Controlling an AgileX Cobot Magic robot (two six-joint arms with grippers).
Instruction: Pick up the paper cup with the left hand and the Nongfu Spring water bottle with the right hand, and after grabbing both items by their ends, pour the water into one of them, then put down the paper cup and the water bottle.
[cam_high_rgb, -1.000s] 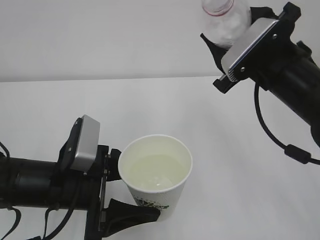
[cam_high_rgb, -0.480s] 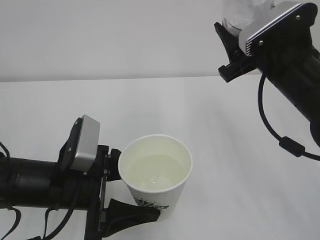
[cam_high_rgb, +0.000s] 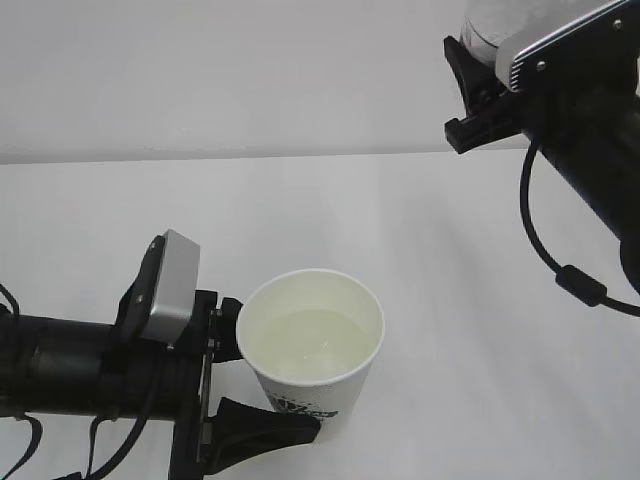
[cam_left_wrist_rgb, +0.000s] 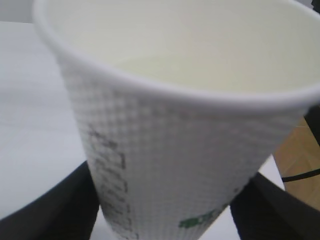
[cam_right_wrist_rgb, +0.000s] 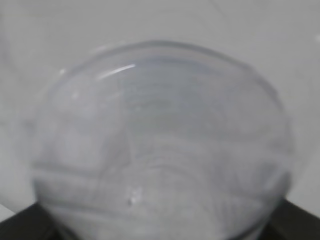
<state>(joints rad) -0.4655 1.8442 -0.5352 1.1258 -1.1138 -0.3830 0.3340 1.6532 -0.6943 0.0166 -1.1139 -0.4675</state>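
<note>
Table (cam_high_rgb: 470, 300): white surface, spanning the exterior view below a pale wall.
My right arm (cam_high_rgb: 590, 140): raised over the table's far right corner, black cable looping beneath it.
My left arm (cam_high_rgb: 70, 365): reaches in along the near left edge, grey camera module on top.
Water bottle (cam_high_rgb: 485, 25): clamped in my right end effector (cam_high_rgb: 480, 70) high at the top right, only part of its clear body showing; its ribbed plastic fills the right wrist view (cam_right_wrist_rgb: 160, 145).
Paper cup (cam_high_rgb: 312, 345): upright near the table's near edge, clamped in my left end effector (cam_high_rgb: 245, 375), one finger (cam_left_wrist_rgb: 45, 210) on each side.
Water (cam_high_rgb: 310, 345): lying in the cup's cream interior.
</note>
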